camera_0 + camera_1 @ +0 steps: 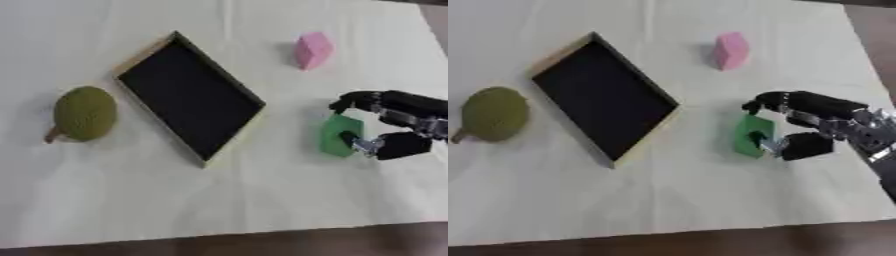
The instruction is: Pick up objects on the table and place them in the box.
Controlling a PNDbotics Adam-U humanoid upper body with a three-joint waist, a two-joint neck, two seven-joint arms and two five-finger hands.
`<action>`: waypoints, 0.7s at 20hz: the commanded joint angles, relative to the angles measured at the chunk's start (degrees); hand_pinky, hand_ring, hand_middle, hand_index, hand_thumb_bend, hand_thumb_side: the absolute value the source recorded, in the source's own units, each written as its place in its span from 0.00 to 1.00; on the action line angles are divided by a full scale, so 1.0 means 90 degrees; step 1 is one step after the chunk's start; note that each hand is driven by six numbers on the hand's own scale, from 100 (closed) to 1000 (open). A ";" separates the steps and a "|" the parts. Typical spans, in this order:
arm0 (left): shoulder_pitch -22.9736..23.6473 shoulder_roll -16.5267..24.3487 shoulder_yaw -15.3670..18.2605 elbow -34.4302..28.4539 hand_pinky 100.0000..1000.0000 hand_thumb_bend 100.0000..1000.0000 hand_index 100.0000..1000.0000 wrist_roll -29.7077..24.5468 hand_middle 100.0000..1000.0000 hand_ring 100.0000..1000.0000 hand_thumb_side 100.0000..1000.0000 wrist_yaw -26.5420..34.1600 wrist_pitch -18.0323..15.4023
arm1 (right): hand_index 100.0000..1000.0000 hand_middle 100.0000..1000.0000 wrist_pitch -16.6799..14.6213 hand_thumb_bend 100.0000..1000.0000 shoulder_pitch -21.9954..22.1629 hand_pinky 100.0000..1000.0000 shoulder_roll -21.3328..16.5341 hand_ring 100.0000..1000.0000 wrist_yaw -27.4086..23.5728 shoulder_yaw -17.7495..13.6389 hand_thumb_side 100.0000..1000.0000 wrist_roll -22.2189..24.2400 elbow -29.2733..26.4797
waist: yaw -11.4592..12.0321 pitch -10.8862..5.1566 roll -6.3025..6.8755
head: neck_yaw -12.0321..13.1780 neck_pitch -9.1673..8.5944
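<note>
Right hand is spread open around green block, near table's right edge. Box is lying to its left, bare cloth between; pink block beyond; olive fruit far left.

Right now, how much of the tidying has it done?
Nothing is in the box yet. The right hand is open around the green block on the table. The pink block and the olive round object are still waiting.
</note>
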 commanded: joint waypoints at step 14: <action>-0.0030 0.0107 0.0042 -0.0111 0.65 0.00 0.79 -0.0045 0.76 0.76 0.62 0.0008 0.0046 | 0.95 0.76 0.0339 0.00 0.0187 1.00 -0.0304 1.00 -0.0977 -0.0349 0.72 -0.0030 -0.0789 | -0.0067 -0.0123 0.0015 | 0.0051 0.0040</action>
